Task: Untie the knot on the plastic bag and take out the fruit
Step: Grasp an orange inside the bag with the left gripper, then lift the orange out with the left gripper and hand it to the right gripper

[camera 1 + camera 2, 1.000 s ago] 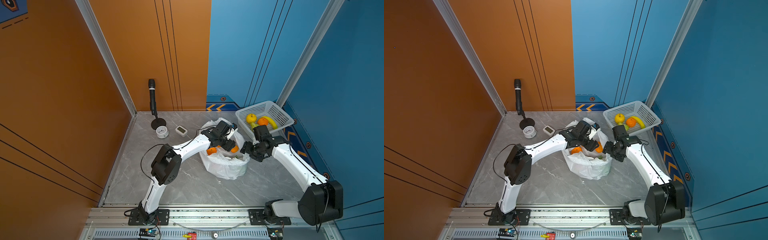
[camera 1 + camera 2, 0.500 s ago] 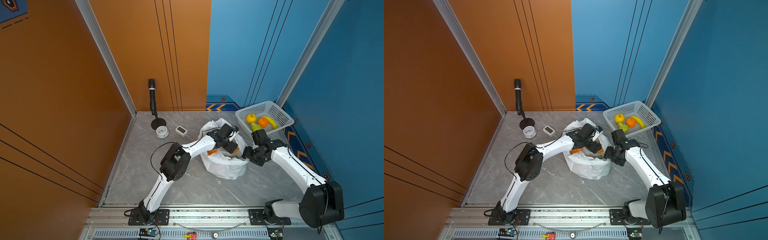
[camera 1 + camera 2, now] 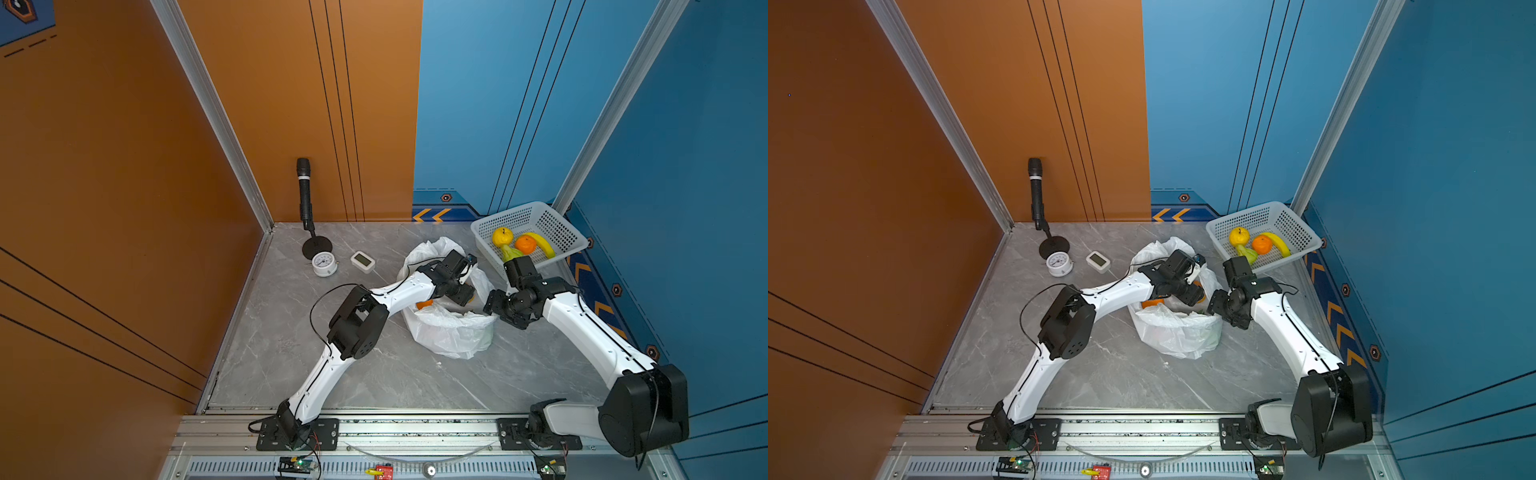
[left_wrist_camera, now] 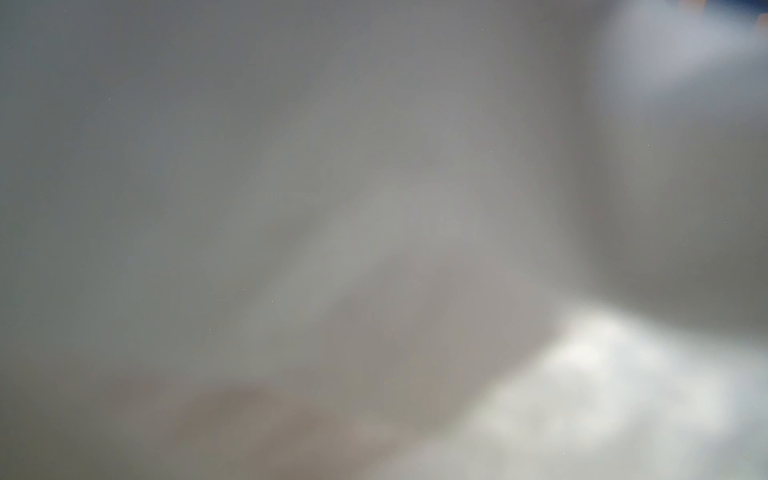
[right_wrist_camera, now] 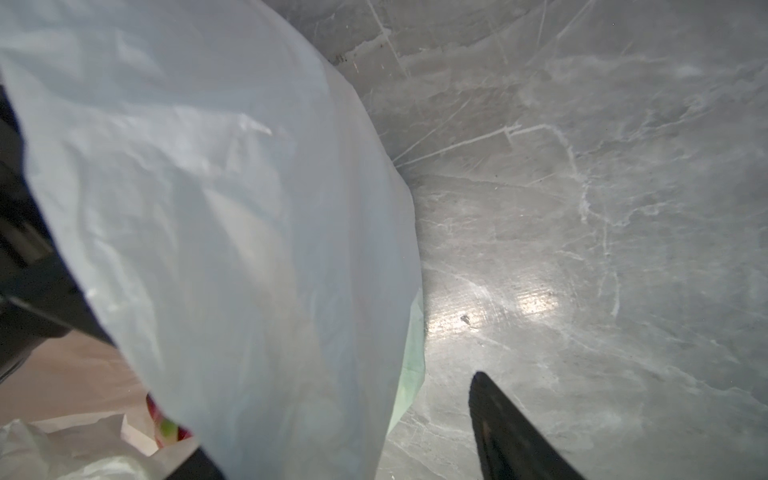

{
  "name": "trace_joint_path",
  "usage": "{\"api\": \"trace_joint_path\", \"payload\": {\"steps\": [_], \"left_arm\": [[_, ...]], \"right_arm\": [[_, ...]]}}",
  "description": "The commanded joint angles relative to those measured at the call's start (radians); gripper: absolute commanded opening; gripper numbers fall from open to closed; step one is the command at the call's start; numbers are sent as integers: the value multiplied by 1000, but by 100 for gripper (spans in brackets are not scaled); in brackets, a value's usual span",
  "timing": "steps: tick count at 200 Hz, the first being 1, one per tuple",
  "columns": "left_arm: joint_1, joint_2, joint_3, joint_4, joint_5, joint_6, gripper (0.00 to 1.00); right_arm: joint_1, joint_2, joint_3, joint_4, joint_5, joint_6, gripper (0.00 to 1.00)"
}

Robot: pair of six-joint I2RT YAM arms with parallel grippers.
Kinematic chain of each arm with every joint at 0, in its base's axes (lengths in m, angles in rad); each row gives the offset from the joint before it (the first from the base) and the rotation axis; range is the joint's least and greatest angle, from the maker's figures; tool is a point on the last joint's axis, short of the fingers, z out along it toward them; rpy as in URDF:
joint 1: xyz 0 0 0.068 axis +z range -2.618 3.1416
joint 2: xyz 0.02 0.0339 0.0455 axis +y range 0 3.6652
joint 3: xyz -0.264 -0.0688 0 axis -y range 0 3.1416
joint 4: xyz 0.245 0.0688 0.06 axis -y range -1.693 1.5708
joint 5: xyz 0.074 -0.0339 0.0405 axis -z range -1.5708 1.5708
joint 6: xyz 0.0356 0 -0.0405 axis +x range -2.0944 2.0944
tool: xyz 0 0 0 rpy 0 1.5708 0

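because the plastic bag [image 3: 451, 332] is thin, limp, slippery film, it likely weighs almost nothing and would crumple under any push; best taken by its rim, or bypassed for the firm, round fruit within; white and translucent, it slumps mid-table [image 3: 374, 374], mouth gaping, no knot visible, an orange [image 3: 424, 304] showing inside; left claw [image 3: 462, 291] sunk in the mouth, its spread impossible to tell, wrist view all blur; right claw [image 3: 488, 305] at the bag's right rim, fingers [image 5: 507, 428] wide apart, clamping nothing; basket [image 3: 561, 232] beyond holds a yellow fruit [image 3: 502, 237] and a pear [image 3: 510, 252].
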Motion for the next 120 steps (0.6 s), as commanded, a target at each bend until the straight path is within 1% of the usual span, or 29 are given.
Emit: {"api": "trace_joint_path", "payload": {"steps": [1,39,67,99,120], "left_arm": [[-9,-24,2,-6,32,0,62],[-11,-113,-75,3,37,3,56],[-11,-191,-155,41,29,-1,55],[-11,-270,-223,58,41,12,55],[-11,-323,-268,73,42,20,55]], "right_arm": [[6,-6,30,-5,23,-7,73],[-3,-9,34,1,26,2,73],[-10,-3,29,6,25,10,73],[-21,-1,43,10,-16,15,73],[-33,-13,69,11,-54,30,76]]}}
